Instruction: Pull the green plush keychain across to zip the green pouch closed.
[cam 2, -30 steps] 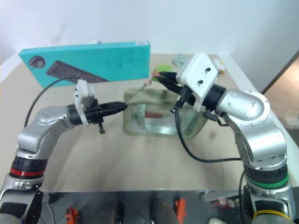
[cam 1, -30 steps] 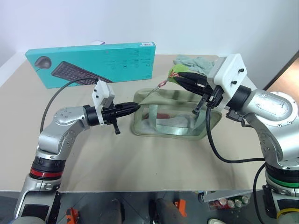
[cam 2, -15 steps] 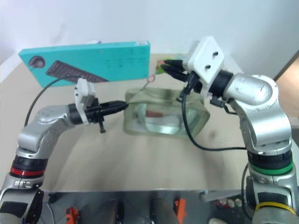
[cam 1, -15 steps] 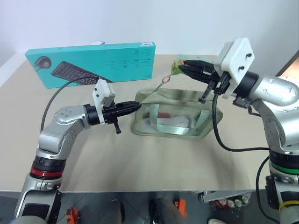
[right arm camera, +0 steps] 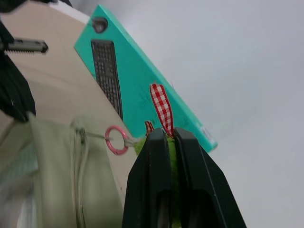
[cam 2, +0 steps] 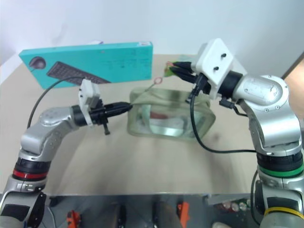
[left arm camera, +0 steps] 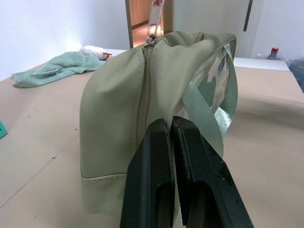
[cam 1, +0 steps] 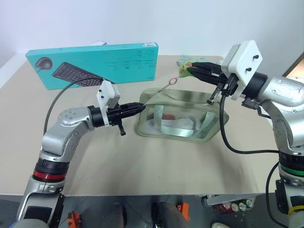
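While the green pouch (cam 1: 178, 119) sits mid-worktop (cam 1: 142, 166), the left claw (cam 1: 140, 108) is pinched tight on the fabric at its left end. Above the middle of the pouch's far edge, the right claw (cam 1: 186, 69) is clamped on the green plush keychain (cam 1: 183, 71), lifted off the pouch, its pink ring (cam 1: 171, 82) hanging toward the zipper. Behind the pouch stands the teal keyboard box (cam 1: 95, 64).

Keyboard box (cam 1: 95, 64) behind pouch (cam 1: 178, 116)

Olive green pouch (cam 1: 178, 121), keychain (cam 1: 183, 71) raised above.
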Tool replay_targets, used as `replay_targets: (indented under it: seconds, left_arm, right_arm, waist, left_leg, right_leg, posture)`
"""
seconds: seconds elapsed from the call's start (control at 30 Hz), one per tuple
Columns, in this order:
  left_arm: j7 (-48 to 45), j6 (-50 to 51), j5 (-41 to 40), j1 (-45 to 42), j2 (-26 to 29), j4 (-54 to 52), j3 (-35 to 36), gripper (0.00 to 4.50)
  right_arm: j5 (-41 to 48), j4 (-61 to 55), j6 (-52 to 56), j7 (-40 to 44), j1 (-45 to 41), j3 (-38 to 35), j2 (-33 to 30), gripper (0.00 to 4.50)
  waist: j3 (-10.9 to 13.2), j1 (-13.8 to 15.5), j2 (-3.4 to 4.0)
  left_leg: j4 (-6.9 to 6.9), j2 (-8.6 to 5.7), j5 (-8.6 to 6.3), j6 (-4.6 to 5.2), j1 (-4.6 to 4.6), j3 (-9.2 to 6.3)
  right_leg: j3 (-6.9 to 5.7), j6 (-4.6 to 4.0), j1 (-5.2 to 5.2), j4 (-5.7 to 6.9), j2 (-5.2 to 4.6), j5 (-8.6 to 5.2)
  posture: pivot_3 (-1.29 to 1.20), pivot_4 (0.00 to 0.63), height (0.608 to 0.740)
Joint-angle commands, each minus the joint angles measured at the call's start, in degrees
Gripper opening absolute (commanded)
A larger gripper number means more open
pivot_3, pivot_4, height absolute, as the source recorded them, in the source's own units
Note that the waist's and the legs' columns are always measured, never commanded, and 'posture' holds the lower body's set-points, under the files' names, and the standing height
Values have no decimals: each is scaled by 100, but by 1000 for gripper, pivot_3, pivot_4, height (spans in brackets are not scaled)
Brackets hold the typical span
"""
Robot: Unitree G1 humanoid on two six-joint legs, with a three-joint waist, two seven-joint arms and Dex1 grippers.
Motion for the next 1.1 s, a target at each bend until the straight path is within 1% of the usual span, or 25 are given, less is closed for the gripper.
replay_targets:
  seconds: [0.03,0.23,0.53,0.63,0.77,0.9,1.0,1.1]
  left_arm:
    - [54,42,67,-137,32,-5,14,0]
    - [114,65,115,-207,5,52,-32,0]
    - [271,86,276,-274,-57,107,-43,0]
    - [294,113,284,-280,-81,78,-45,0]
    - [314,154,273,-290,-107,23,-53,0]
    - [324,182,262,-300,-128,22,-53,0]
    - [337,185,277,-309,-149,39,-55,0]
    - [346,170,295,-323,-157,66,-66,0]
  right_arm:
    - [-106,-145,-148,-177,187,-567,-165,14]
    - [-144,-133,-173,-274,440,-773,-227,14]
    - [-251,-89,-256,-306,1183,-1302,-458,14]
    - [-354,15,-352,-313,1538,-1607,-560,14]
    - [-508,263,-482,-383,2114,-2186,-665,14]
    - [-768,612,-785,-480,2799,-2719,-635,14]
    - [-921,831,-904,-635,3269,-2934,-534,14]
    - [-1142,929,-1066,-825,3714,-2864,-406,14]
  waist:
    - [0,0,0]
    - [0,-1,1]
    - [0,7,1]
    - [0,7,0]
    - [0,14,1]
    - [0,15,1]
    - [-1,10,2]
    - [-1,9,2]
  left_leg:
    - [0,0,0,0,0,0]
    - [0,0,0,0,2,0]
    - [1,-6,0,0,0,0]
    - [2,-7,0,0,1,0]
    - [2,-11,0,0,1,1]
    - [2,-12,0,0,3,1]
    - [3,-12,0,0,6,0]
    - [3,-12,1,0,9,1]
  right_leg:
    - [-1,0,1,0,0,0]
    - [-1,0,1,0,1,0]
    - [-1,4,3,-1,-4,1]
    - [-2,4,5,-1,-5,1]
    - [-4,6,6,-1,-7,0]
    - [-3,8,8,-1,-7,1]
    - [2,9,8,0,-7,1]
    - [0,10,12,0,-6,2]
  posture:
    - [0,150,740]
    - [0,150,740]
    - [0,150,740]
    - [0,150,740]
    - [0,150,740]
    - [0,150,740]
    - [0,150,740]
    - [0,150,740]
